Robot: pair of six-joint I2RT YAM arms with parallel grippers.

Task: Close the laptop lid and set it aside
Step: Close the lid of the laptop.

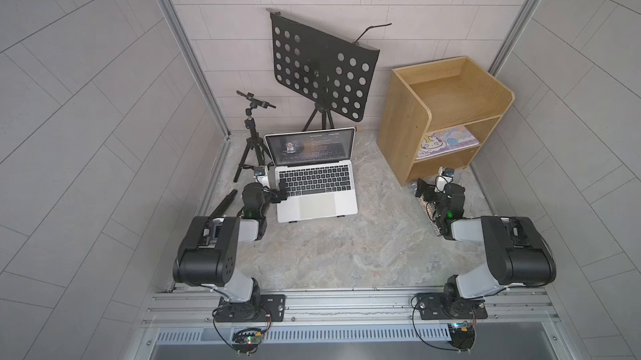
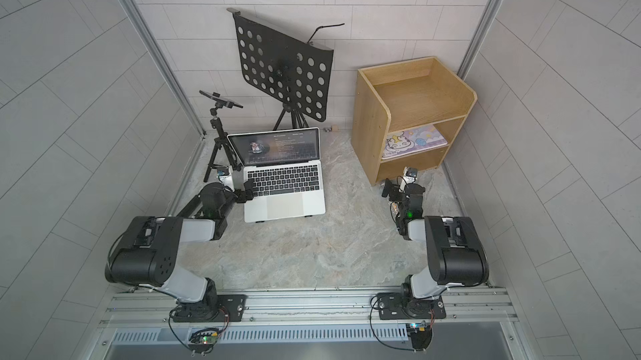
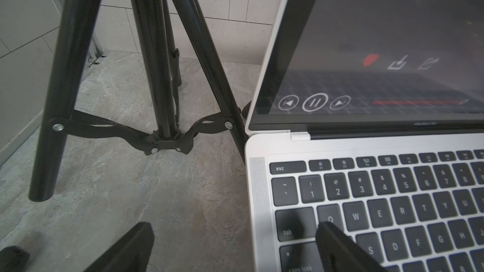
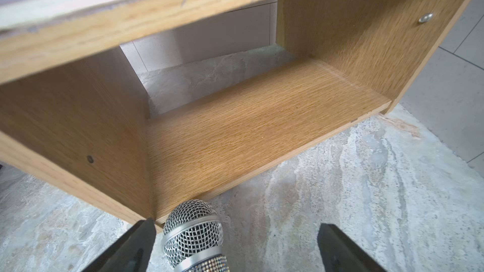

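Left gripper (image 3: 234,231), jaws wide apart and gripping nothing, straddles the left edge of the laptop (image 1: 317,188): one finger over the keys, one over the table (image 3: 117,192). The laptop lid (image 1: 310,148) stands open just beyond. Right gripper (image 4: 237,224), also wide apart, is far off by the wooden shelf (image 1: 447,115).

The silver laptop (image 1: 317,202) is sitting open toward the far middle of the bench (image 1: 347,254), black keyboard and large trackpad facing up. The laptop lid (image 1: 310,148) is standing raised, leaning slightly back, its black-bordered screen glowing dimly and showing a music player with pause and skip buttons.
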